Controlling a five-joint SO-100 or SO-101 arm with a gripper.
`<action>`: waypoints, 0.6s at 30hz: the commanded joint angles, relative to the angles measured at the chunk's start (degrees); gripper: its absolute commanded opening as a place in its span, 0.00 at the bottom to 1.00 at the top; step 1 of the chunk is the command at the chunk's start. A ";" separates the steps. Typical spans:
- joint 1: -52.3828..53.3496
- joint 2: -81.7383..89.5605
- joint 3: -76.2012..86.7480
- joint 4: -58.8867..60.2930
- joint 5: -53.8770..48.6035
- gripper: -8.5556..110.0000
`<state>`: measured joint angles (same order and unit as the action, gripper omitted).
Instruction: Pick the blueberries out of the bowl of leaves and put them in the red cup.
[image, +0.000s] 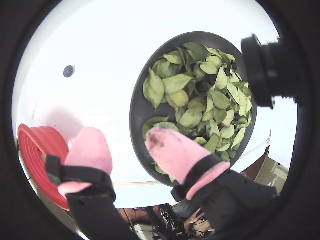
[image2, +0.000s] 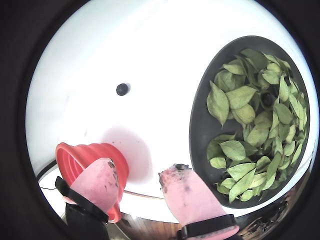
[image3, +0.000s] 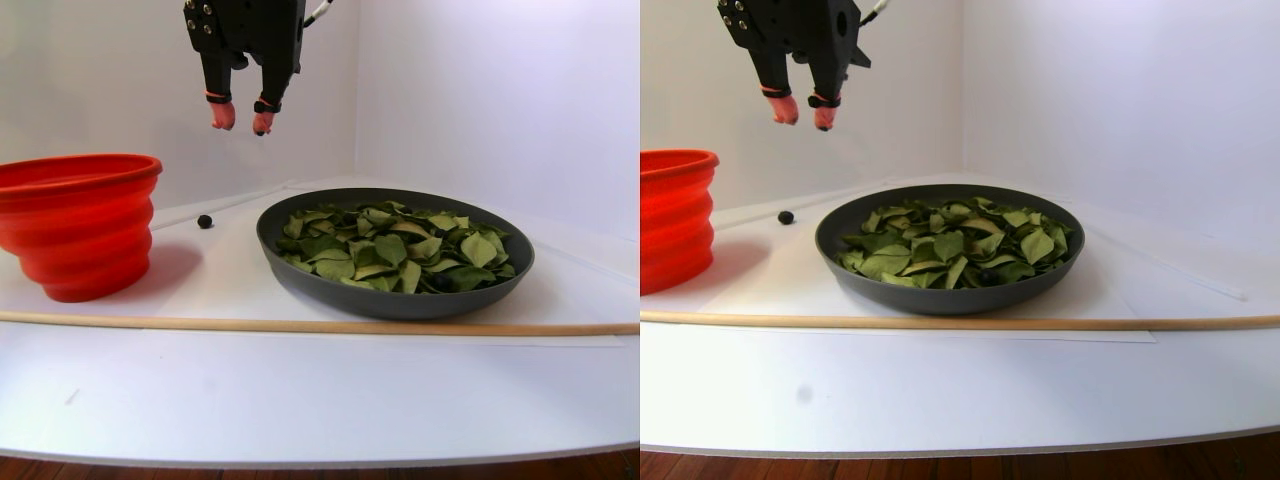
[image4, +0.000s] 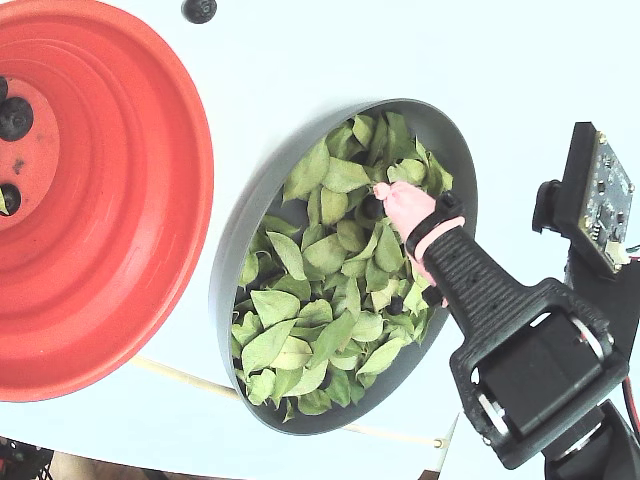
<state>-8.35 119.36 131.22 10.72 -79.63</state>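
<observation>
Red cup: one (image4: 120, 200), sitting left of the bowl in the fixed view.
Bowl: one (image4: 232, 262), dark grey, and it's packed.
Leaves: dozens (image4: 310, 300), far too many and too overlapped to number.
Blueberries in the red cup: three dark ones on the bottom, two (image4: 15, 118) and another at the frame's edge (image4: 8, 198).
Blueberries loose on the counter: one (image2: 122, 89), well clear of the bowl.
Blueberries in the bowl: at least three peeking through in a wrist view (image: 202, 86); more may be buried, can't tell.
Tool: one (image3: 241, 121), with two pink-tipped fingers.
Wooden sticks: one (image3: 300, 325), running along the front of the counter.
</observation>
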 joint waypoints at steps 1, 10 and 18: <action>1.23 0.70 -0.70 -1.05 -1.76 0.22; 4.75 0.18 -1.67 0.35 -7.12 0.22; 8.35 -0.88 -2.64 0.53 -11.87 0.22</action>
<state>-1.23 118.21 131.22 11.07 -90.09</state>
